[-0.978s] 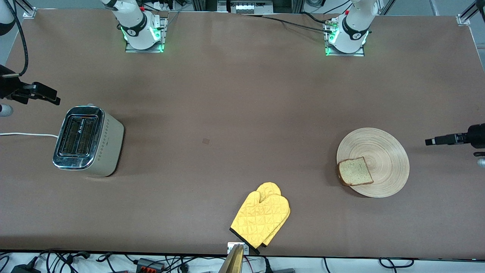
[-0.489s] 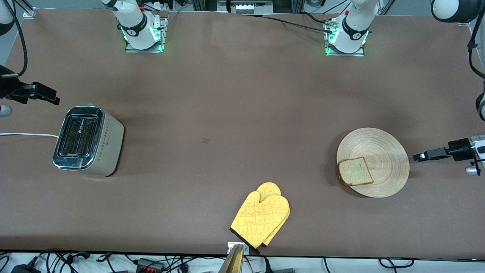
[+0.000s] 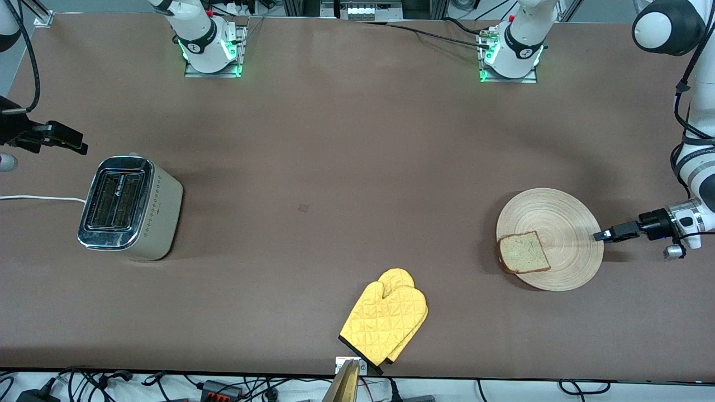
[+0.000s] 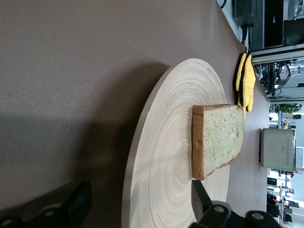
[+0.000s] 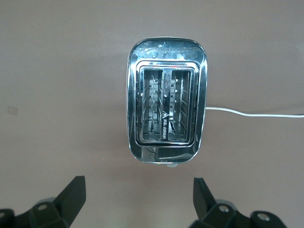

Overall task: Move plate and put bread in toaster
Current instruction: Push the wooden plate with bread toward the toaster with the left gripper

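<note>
Since the earlier frames, the left tool [image 3: 599, 235] has advanced from the left arm's end of the desk [image 3: 357, 167] to the plate's rim; the right tool [image 3: 78, 146] has stayed in place and nothing on the desk has shifted.

Desk: brown surface carrying four items.

Plate [image 3: 564, 223]: round, pale wood, flat on the desk toward the left arm's end. In the front view the left tool meets its rim at about 3 o'clock. In the left wrist view the plate's edge [image 4: 142, 156] runs between the two spread fingers [image 4: 78, 204]; the tool is open, and whether the fingers touch the rim cannot be told.

Toaster [image 3: 131, 206]: upright toward the right arm's end, both slots empty, white cord [image 3: 39, 197] leading off the desk edge. The right tool waits over the desk beside the toaster, at roughly 10 o'clock from it in the front view, fingers [image 5: 71, 194] spread wide, holding nothing.

Oven mitt [image 3: 385, 321]: yellow, quilted, lying at the desk edge nearest the front camera.

Bread [image 3: 523, 252]: one slice lying flat on the plate, at about 7 o'clock on the plate's face, its crust reaching the rim.
</note>
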Tool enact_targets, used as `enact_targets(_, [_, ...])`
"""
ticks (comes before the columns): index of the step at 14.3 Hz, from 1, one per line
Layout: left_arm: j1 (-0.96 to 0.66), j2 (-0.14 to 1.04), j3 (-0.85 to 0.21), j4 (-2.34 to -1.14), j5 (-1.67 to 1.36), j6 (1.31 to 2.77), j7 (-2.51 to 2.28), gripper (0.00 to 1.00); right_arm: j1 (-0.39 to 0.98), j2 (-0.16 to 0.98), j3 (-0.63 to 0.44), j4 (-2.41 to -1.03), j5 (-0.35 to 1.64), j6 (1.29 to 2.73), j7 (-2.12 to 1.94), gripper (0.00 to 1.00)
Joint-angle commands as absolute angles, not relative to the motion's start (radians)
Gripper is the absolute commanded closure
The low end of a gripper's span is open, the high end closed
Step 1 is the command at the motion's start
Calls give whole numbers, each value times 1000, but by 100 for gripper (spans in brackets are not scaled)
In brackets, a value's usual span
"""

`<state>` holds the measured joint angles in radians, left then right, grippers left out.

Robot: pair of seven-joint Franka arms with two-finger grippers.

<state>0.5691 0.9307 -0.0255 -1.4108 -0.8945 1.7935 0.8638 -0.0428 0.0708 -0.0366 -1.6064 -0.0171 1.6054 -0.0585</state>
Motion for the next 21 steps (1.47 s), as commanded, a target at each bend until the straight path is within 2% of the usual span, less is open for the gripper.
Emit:
enact_targets(1, [580, 951, -32, -1384, -914, 1776, 885, 61, -51, 78, -34, -1585, -3, 1589, -57, 0])
enact_targets(3, [581, 951, -31, -1384, -905, 1773, 887, 80, -51, 78, -34, -1585, -3, 1588, -57, 0])
enact_targets(5, [581, 954, -32, -1384, -904, 1773, 897, 90, -51, 78, -34, -1585, -3, 1589, -57, 0])
enact_targets(8, [581, 954, -32, -1384, -904, 1773, 900, 99, -51, 78, -35, -1585, -3, 1589, -57, 0])
enact_targets(11, [580, 947, -44, -1381, -907, 1737, 899, 99, -51, 78, -34, -1585, -3, 1591, -57, 0])
enact_targets(15, [566, 930, -102, -1381, -911, 1530, 894, 99, -51, 78, -35, -1585, -2, 1595, -58, 0])
enact_targets(17, [540, 934, -170, -1391, -902, 1520, 893, 99, -51, 78, -37, -1585, -2, 1595, -58, 0])
enact_targets(21, [340, 927, -170, -1401, -907, 1543, 888, 99, -51, 78, -38, -1585, -2, 1595, -58, 0])
